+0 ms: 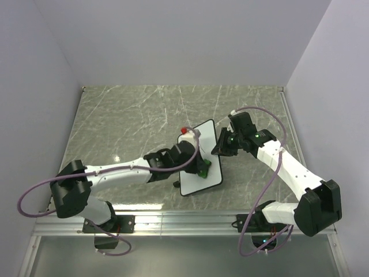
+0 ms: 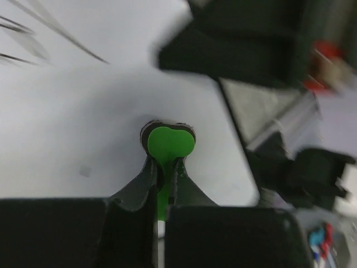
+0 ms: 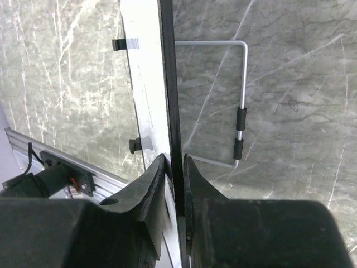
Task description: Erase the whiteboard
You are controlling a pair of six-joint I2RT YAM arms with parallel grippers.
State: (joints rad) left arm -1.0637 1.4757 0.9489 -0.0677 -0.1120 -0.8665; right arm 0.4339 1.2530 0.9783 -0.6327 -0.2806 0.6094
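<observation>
Top view: the whiteboard (image 1: 206, 144) sits mid-table. Left wrist: the left gripper (image 2: 165, 167) is clamped on the eraser (image 2: 169, 142), which presses on the board. Right wrist: the right gripper (image 3: 174, 167) pinches the board's edge. Wiping seems underway; the next move needs steady strokes.

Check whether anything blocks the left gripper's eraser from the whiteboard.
Nothing visible does. The green eraser, pinched in the left gripper, looks pressed against the whiteboard; the right gripper clamps its edge.
</observation>
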